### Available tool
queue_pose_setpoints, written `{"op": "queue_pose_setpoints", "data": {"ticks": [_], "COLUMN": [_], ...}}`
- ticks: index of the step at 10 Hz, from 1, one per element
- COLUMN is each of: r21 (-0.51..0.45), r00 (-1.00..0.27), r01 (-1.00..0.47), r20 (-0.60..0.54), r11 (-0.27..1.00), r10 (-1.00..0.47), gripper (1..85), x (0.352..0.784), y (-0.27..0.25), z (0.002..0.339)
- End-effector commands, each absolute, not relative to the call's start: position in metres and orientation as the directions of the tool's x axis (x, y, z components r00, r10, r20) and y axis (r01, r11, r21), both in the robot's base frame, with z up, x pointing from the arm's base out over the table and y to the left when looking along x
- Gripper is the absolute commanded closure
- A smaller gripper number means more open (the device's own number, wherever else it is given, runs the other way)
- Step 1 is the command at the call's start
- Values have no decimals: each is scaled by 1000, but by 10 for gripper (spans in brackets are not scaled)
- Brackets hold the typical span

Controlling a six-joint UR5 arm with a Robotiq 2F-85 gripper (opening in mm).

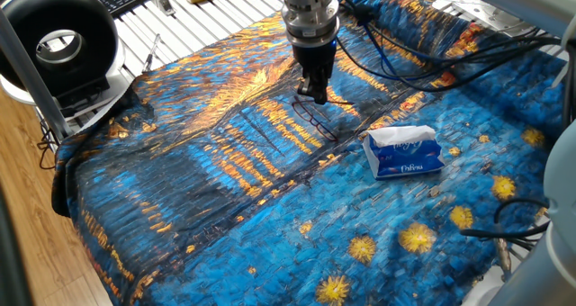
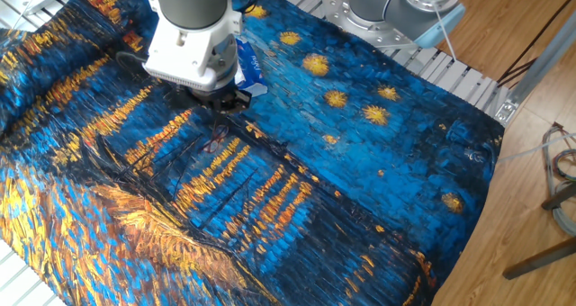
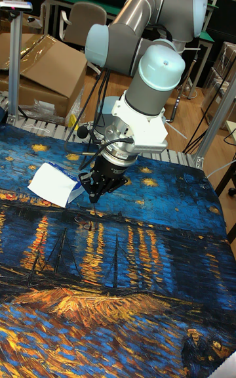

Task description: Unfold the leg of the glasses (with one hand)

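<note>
while pincer [image 1: 313, 95] hovers, glasses [image 1: 317, 119] hang from its fingers.

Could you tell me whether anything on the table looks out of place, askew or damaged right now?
Nothing looks damaged or spilled. The cloth lies rumpled, with folds near its edges. The glasses hang above it from the gripper, too thin to judge their state. The tissue pack sits apart, at an angle, a tissue sticking out of its top.
</note>
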State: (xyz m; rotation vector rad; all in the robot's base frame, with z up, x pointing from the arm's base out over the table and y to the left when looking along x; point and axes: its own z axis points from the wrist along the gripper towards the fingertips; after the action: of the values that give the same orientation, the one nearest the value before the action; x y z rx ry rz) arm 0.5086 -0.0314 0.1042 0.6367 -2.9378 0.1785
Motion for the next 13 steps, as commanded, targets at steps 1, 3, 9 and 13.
{"op": "queue_pose_setpoints", "data": {"ticks": [1, 3, 9, 13], "r21": [-78, -77, -80, -101], "r00": [-904, -906, -914, -910], "r01": [-416, -413, -404, -414], "r20": [139, 136, 66, 63], "r11": [906, 907, 911, 905], "r10": [-403, -401, -400, -410], "gripper": [847, 847, 847, 847], "x": [512, 512, 529, 532], "y": [-28, -27, -20, -25], "z": [102, 102, 99, 100]}}
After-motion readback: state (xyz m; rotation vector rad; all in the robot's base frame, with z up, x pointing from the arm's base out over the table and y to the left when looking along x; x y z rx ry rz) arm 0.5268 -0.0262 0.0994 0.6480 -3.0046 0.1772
